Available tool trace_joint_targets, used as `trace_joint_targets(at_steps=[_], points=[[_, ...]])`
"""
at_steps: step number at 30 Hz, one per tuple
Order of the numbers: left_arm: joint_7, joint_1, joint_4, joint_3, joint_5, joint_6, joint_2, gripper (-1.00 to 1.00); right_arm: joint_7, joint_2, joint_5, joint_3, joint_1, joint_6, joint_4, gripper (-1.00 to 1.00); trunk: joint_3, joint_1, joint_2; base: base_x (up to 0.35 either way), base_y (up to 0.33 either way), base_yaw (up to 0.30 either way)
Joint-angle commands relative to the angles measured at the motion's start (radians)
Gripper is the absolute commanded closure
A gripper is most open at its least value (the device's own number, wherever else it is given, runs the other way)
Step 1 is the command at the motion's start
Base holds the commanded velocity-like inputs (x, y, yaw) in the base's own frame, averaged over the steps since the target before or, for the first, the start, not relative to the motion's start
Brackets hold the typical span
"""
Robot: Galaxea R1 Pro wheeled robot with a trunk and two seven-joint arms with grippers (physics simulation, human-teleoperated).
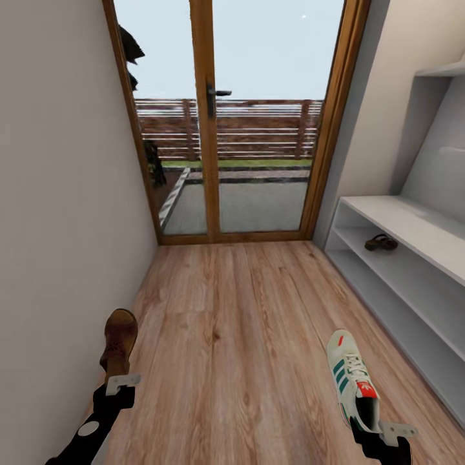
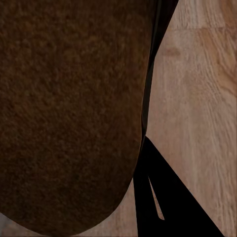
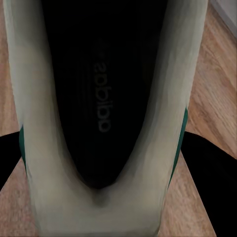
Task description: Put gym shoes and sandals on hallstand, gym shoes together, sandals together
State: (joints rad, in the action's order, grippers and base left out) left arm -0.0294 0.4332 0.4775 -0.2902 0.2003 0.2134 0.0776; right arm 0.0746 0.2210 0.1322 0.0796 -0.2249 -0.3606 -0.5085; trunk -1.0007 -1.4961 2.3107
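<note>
The hallstand (image 1: 413, 232) stands ahead and to the right of both my grippers, its bench top and two low shelves open toward the corridor. One sandal (image 1: 381, 243) already lies on the upper low shelf, far ahead of my right gripper. The corridor floor (image 1: 239, 336) runs between my two arms toward the glass door (image 1: 213, 129).

My right gripper (image 1: 378, 431) is clamped on a gym shoe (image 1: 352, 378) at its heel; the shoe sticks forward from the fingers, toe away from me, and in the right wrist view its dark insole (image 3: 103, 94) sits right in front of the camera. My left gripper (image 1: 121, 382) grips the other sandal (image 1: 120, 339) by one end, the sole pointing forward; in the left wrist view its brown surface (image 2: 69, 113) lies close against the lens.

I judge I am in the carrying step, both hands loaded and the rack not yet reached. Next I need to bring the base closer and turn right, then set this sandal just beside the shelved one and find a free stretch for the shoe, with room left for its mate.
</note>
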Motion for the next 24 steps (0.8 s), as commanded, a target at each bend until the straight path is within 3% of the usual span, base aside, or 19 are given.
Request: trace_joint_targets(at_steps=[1,12,24], points=[[-0.004,0.001,0.0,-0.007,0.014,0.004,-0.001,1.0,0.008,0.0,0.01,0.002,-0.001,-0.003,0.001,1.0,-0.001,0.0,0.0,0.34,0.0,0.0],[-0.004,0.001,0.0,-0.007,0.014,0.003,-0.001,1.0,0.008,0.0,0.01,0.0,-0.001,-0.003,0.001,1.0,-0.001,0.0,0.0,0.34,0.0,-0.004],[-0.004,0.001,0.0,-0.008,0.014,0.003,-0.001,1.0,0.008,0.0,0.01,0.0,-0.001,-0.003,0.001,1.0,-0.001,0.0,0.0,0.341,0.0,-0.231]])
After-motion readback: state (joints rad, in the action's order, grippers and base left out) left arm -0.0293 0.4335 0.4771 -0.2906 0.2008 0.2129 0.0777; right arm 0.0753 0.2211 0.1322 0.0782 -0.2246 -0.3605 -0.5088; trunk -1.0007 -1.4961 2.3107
